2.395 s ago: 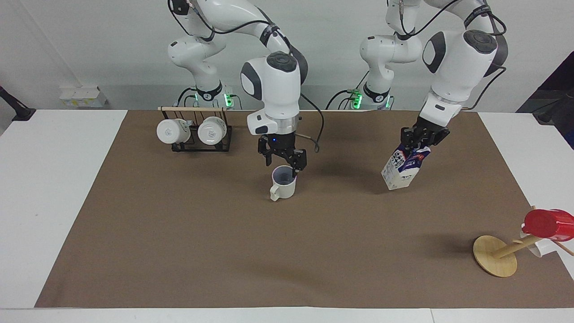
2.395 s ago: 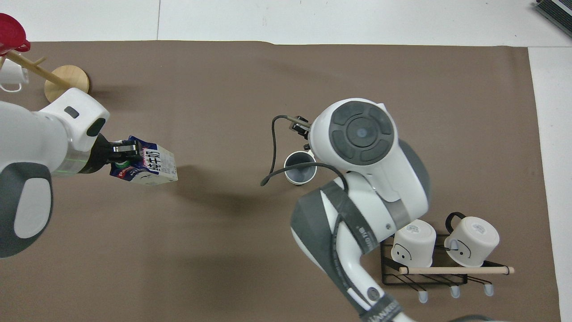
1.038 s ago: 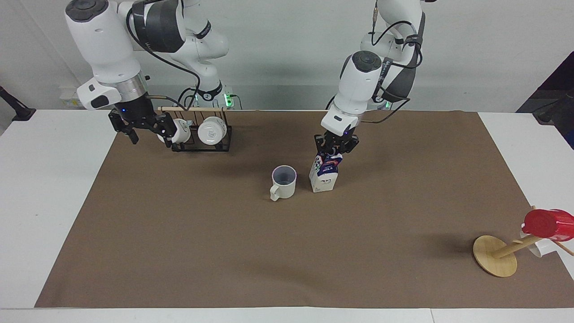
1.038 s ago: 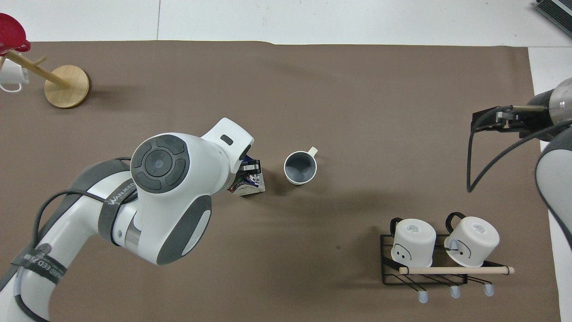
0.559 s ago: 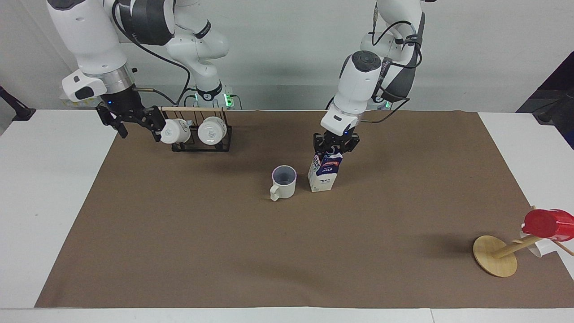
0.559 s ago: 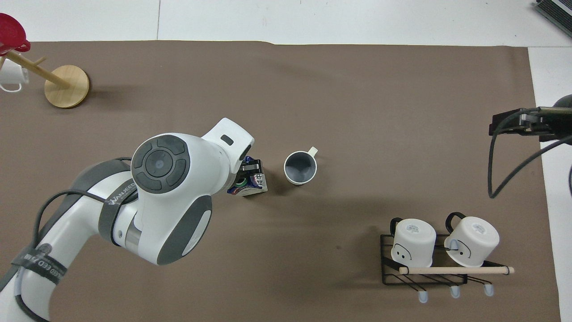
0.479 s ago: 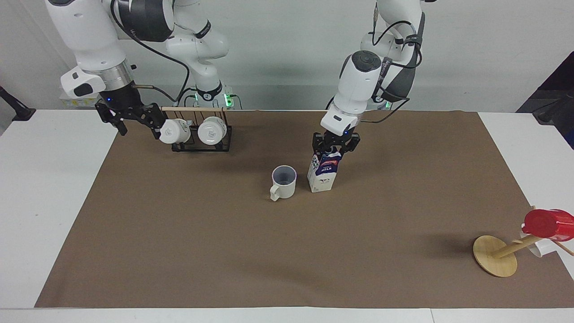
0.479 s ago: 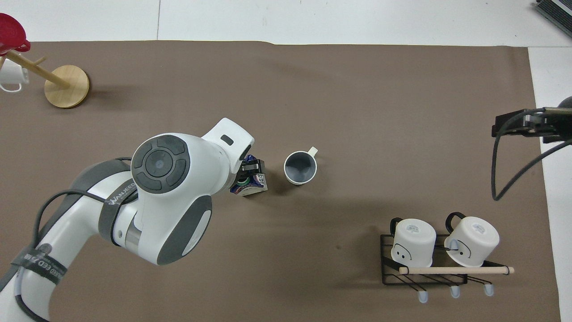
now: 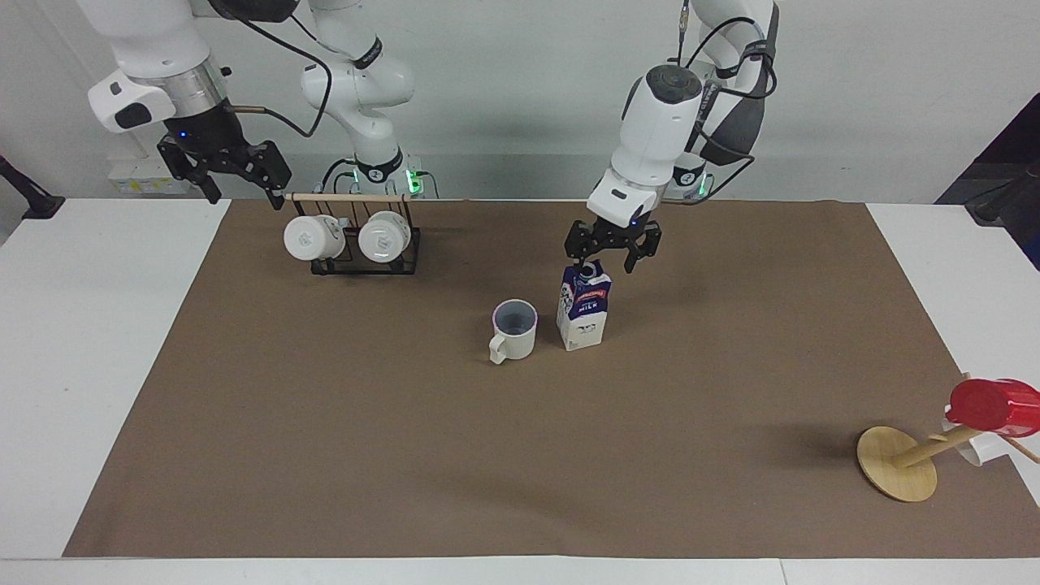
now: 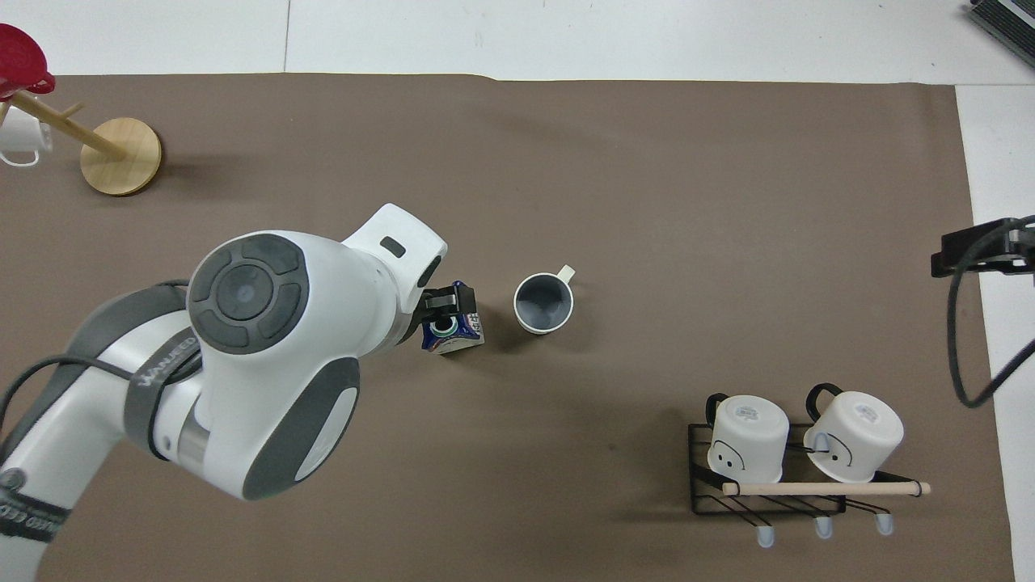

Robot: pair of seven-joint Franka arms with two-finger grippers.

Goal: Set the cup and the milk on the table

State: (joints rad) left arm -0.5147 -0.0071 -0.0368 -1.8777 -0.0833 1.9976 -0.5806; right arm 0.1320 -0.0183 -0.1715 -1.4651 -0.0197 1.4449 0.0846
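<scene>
The cream cup (image 9: 514,329) (image 10: 543,303) stands upright on the brown sheet of the table (image 9: 520,455), handle pointing away from the robots. Beside it, toward the left arm's end, stands the navy and white milk (image 9: 585,309) (image 10: 453,331), upright on the sheet. My left gripper (image 9: 601,262) is open just above the carton's top, one finger to each side, holding nothing. My right gripper (image 9: 241,183) is open and empty, raised over the sheet's edge by the mug rack.
A black wire rack (image 9: 353,244) (image 10: 796,461) with two white mugs sits near the robots toward the right arm's end. A wooden mug tree (image 9: 898,463) (image 10: 121,153) with a red cup (image 9: 995,406) stands at the corner farthest from the robots, at the left arm's end.
My left gripper opened, let go of the milk and rose slightly; the carton now stands on its own. My right gripper lifted and drew off toward its own end of the table.
</scene>
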